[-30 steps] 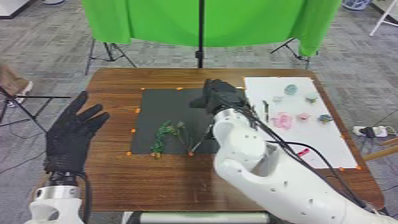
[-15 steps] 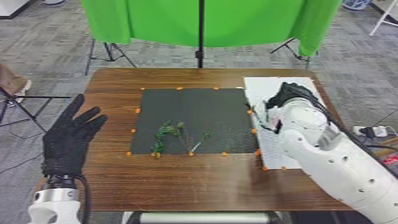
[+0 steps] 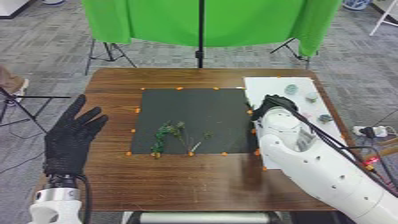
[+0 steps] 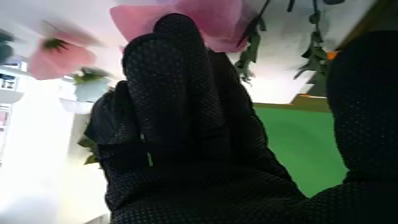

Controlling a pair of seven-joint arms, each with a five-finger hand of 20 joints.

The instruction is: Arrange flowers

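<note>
In the head view my left hand [image 3: 69, 137] is held beside the table's left edge, its fingers straight and apart. My right hand [image 3: 274, 104] is low over the left part of the white sheet [image 3: 282, 83], near the black mat's right border. On the black mat [image 3: 191, 107] lie green stems [image 3: 163, 136] and a thin sprig [image 3: 181, 131]. In the right wrist view my right hand [image 4: 182, 115] has extended fingers, with the thumb apart from them. Beyond its fingertips are a large pink flower [image 4: 210, 17] and leafy stems [image 4: 315, 52]; a smaller pink flower [image 4: 60, 57] is beside them.
Several small flower heads rest on the white sheet's right part, among them a blue-green one [image 3: 290, 89] and a dark bluish one [image 3: 324, 118]. Orange markers border the mat. The brown table [image 3: 178, 185] extends in front, and a green cloth [image 3: 160, 22] hangs behind.
My right hand has gone from over the mat's upper right to the white sheet, then slightly back left. The left hand has hardly moved.
</note>
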